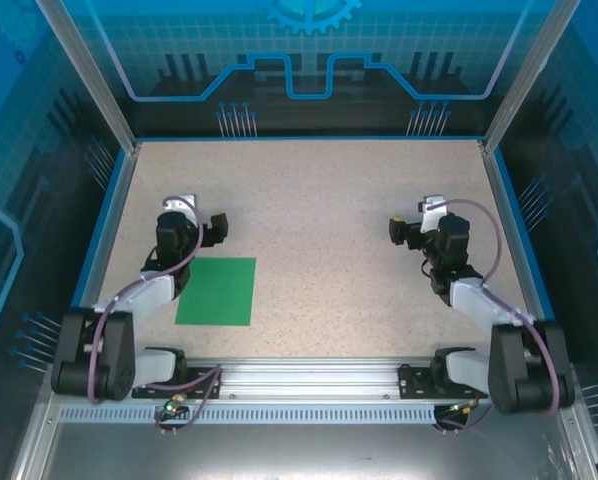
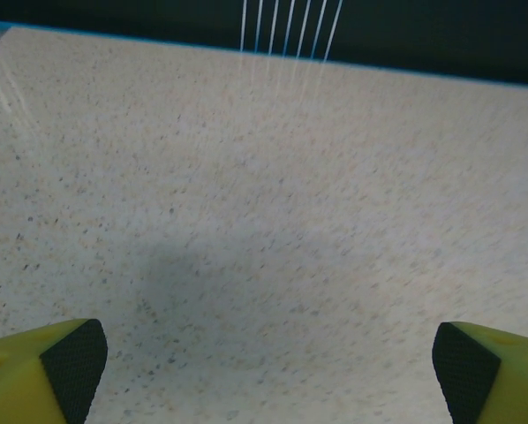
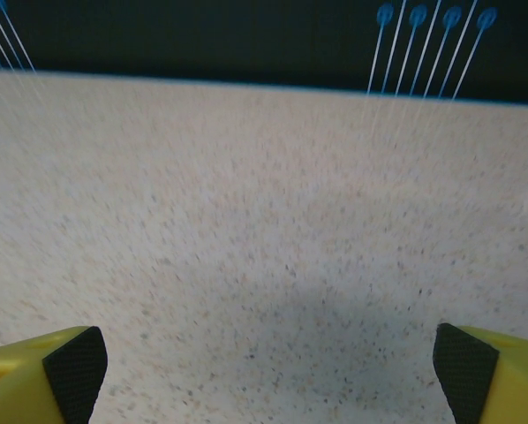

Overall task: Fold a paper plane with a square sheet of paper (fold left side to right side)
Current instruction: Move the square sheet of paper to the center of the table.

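Sheet of paper (image 1: pixel 217 291): green square, lower left of the top view, lying flat on the surface (image 1: pixel 339 210). No crease or lifted edge visible. The left forearm crosses above its upper-left corner.
Left hand (image 1: pixel 217 225): just past the paper's far edge, over bare speckled surface. Spread wide and carrying nothing. In its wrist view the black pads (image 2: pixel 74 364) sit at the bottom corners, with only surface between them.
Right hand (image 1: pixel 397 230): right of centre, well apart from the paper. Also spread wide and carrying nothing, its pads (image 3: pixel 74 367) likewise at the bottom corners.
Step in hand: judged to be the start, with the first fold not yet made.
Next move: the left hand must come back to the paper's left edge, lift it and carry it over to the right edge.
Caution: thin paper lying flat gives little to pinch and may slide.
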Tool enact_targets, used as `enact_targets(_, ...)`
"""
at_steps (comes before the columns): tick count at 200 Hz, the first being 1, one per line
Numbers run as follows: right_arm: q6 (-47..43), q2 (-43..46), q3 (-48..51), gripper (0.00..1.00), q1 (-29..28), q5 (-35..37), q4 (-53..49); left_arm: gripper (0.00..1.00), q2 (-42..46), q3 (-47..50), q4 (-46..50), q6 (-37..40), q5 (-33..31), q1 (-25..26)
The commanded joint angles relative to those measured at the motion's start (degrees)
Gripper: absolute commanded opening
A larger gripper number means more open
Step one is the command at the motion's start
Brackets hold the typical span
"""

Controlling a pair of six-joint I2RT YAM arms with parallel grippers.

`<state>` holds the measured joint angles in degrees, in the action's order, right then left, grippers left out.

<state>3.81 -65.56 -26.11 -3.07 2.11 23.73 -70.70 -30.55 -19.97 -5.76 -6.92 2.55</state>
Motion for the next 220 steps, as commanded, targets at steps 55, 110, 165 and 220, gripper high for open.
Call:
enact_targets(55,13.5,16.87,-6.39,0.99,-12.15,5.38,-34.79,0.98,3.99,-11.7,48.84,-16.95,5.9,8.76)
enact_targets(110,14.2,14.01,-9.04,0.99,-21.42,11.18,-38.02,0.89,-6.36,-13.83,57.35,-19.59,4.28,11.16)
enact_targets(165,14.38,13.89,-9.24,0.99,-22.68,13.23,-38.84,0.87,-11.42,-13.54,56.56,-22.18,4.25,11.63)
enact_targets(220,14.2,13.69,-9.4,0.99,-22.68,13.37,-39.06,0.83,-20.97,-18.33,54.6,-23.81,5.9,17.75)
